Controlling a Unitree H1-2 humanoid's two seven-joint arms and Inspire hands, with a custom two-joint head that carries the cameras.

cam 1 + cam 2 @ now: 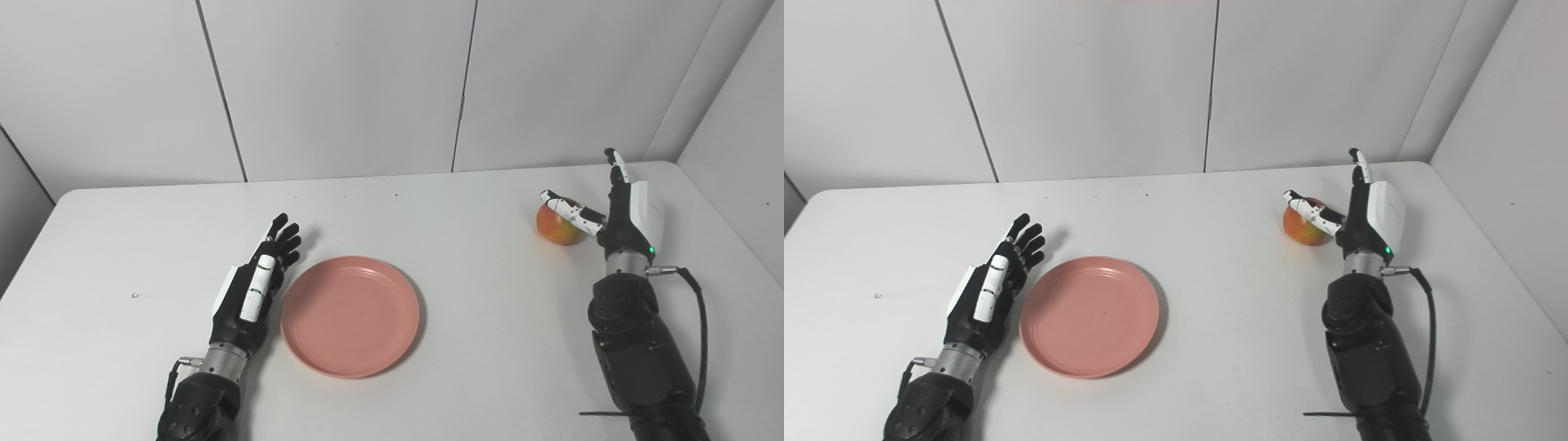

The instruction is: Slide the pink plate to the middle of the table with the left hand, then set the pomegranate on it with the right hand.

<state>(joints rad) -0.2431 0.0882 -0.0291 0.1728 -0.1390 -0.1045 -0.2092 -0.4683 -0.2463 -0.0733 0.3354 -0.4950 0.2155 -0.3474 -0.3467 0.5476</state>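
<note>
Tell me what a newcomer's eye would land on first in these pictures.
The pink plate stands out most, lying empty on the white table a little left of middle, with the open left hand right beside its left rim. Next comes the red-yellow pomegranate at the far right, where the open right hand stands next to it, thumb reaching across its top.
</note>
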